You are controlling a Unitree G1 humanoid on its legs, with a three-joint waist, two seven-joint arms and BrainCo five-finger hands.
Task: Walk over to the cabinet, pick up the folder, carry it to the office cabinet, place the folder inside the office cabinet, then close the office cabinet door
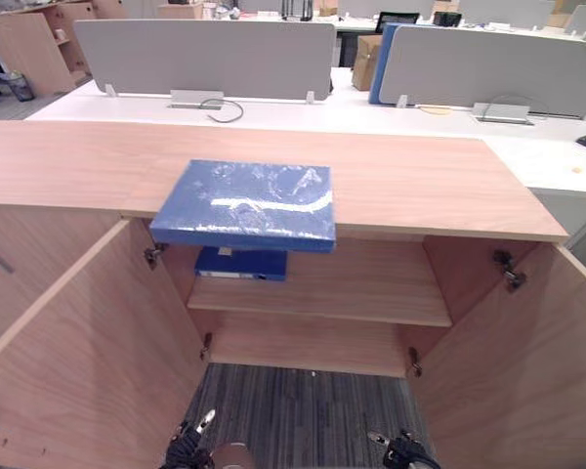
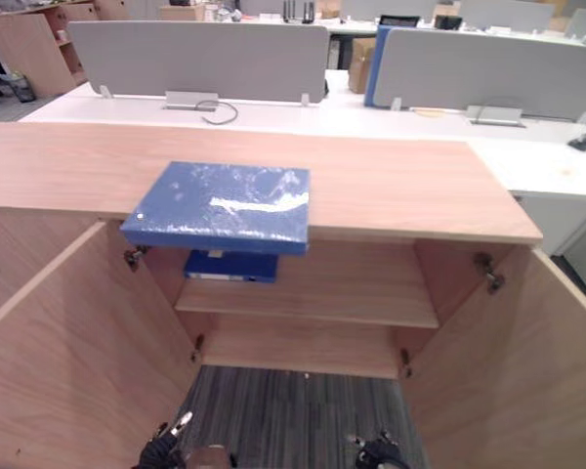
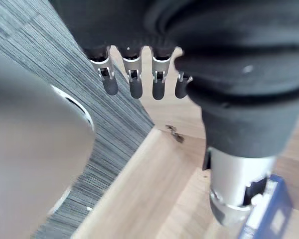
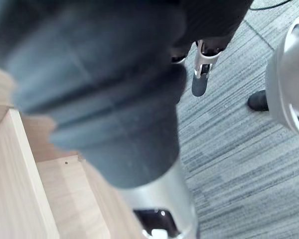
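Flat, glossy blue rectangular folder (image 1: 244,203) on smooth wood-grain cabinet (image 1: 420,176) top, front edge overhanging the open compartment. Well above and ahead of left hand (image 1: 188,449) and right hand (image 1: 405,451), both low over ribbed grey carpet (image 1: 303,401), fingers straight, holding nothing.

The folder (image 1: 244,203) looks glossy plastic, the cabinet (image 1: 420,181) matt wood, the carpet (image 1: 303,410) rough.
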